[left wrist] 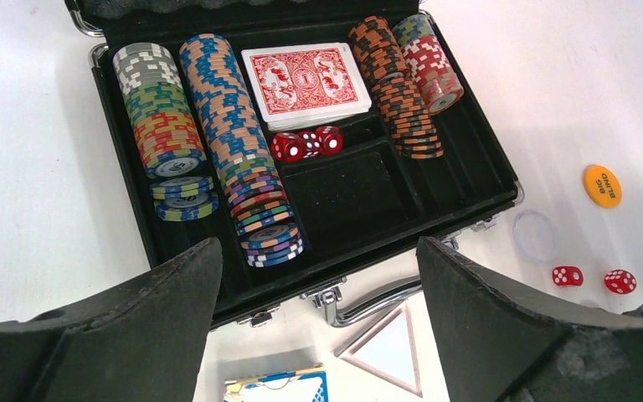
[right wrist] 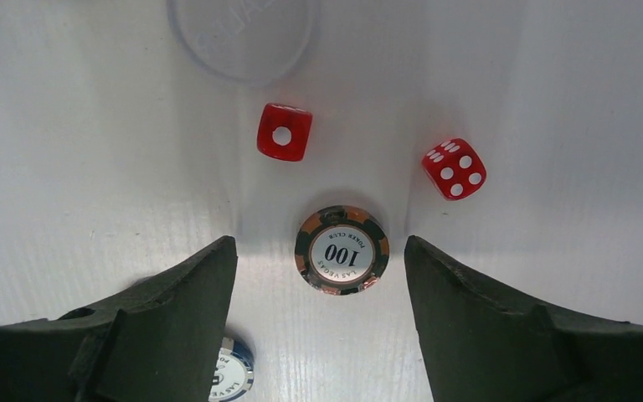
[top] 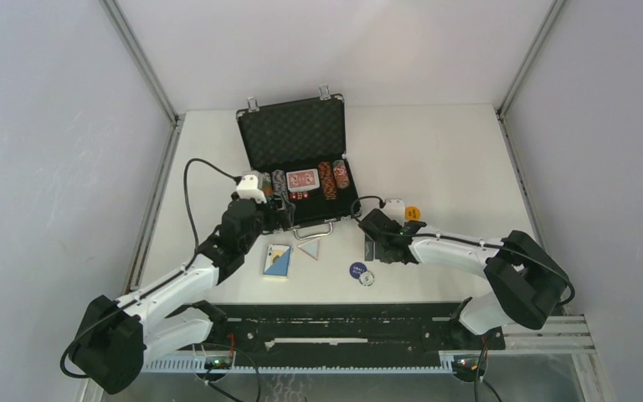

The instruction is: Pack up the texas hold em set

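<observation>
The black briefcase (top: 293, 130) lies open on the white bench (top: 469, 151) with its foam-lined lid raised at the far side and its silver handle (left wrist: 368, 303) facing the arms. Inside it, rows of striped poker chips (left wrist: 234, 142) fill the left slots, a red card deck (left wrist: 306, 84) sits at the back of the middle section with three red dice (left wrist: 306, 144) just in front of it, and orange-and-black chips (left wrist: 398, 92) lie beside red ones (left wrist: 427, 63) in the right slots. The left end effector (left wrist: 318, 244) hovers over the case's near edge, jaws spread wide and holding nothing. In front of the handle lie a blue card deck (top: 277, 260) and a pale triangular piece (left wrist: 385, 347). Off the case's near right corner rest an orange "BIG BLIND" button (left wrist: 603, 186), a clear round disc (left wrist: 536, 236) and two more loose dice (left wrist: 568, 275). The right end effector (right wrist: 318, 243) hangs there too, released, its two fingers either side of a "100" chip (right wrist: 341, 249) lying flat on the bench without touching it; a blue-and-white chip (right wrist: 233, 373) lies partly hidden under its left finger.
</observation>
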Available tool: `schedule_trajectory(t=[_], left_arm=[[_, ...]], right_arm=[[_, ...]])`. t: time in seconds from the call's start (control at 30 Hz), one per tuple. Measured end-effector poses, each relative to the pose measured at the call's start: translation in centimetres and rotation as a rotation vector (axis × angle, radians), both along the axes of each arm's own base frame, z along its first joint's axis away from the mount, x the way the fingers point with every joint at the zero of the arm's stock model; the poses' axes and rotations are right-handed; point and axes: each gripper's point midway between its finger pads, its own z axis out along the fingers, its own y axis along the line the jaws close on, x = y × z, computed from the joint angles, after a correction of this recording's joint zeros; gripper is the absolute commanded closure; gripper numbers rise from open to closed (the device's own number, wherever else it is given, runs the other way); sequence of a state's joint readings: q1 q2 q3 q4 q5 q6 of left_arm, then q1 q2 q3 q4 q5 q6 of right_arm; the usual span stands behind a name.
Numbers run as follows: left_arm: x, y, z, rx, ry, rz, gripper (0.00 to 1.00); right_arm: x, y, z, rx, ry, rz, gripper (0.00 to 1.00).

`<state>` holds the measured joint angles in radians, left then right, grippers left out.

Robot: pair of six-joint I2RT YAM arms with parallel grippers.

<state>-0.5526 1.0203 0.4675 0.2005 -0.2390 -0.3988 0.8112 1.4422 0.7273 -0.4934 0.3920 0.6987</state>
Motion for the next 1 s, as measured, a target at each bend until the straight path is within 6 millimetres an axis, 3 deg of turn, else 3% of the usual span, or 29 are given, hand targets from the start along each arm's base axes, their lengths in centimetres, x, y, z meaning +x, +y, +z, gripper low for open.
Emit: schedule_trajectory(t=[0.17,0.33,0.53,0.9,1.0], left_arm=[[-0.1,-0.1,0.0,0.004,-0.001,-0.01,0.1],[-0.1,-0.1,0.0,0.004,-0.001,-0.01,0.1],[-0.1,-0.1,0.0,0.004,-0.001,-0.01,0.1],[-0.1,-0.1,0.1,0.003,-0.003,-0.01,0.1],[-0.1,-0.1,0.1,0.002,-0.005,-0.01,0.09]], right_arm=[[0.0,0.1,-0.7,-0.009,0.017,-0.013,0.24],[0.3,0.8,-0.8,0.003,0.01,-0.014,0.36],[-0.2,1.2,-0.7,-0.01,0.001,-0.002,0.34],[-0.9,1.9,-0.6,-0.048,-0.008,0.019,0.57],[-1.0,1.8,-0.6,-0.054,-0.011,0.018,0.59]])
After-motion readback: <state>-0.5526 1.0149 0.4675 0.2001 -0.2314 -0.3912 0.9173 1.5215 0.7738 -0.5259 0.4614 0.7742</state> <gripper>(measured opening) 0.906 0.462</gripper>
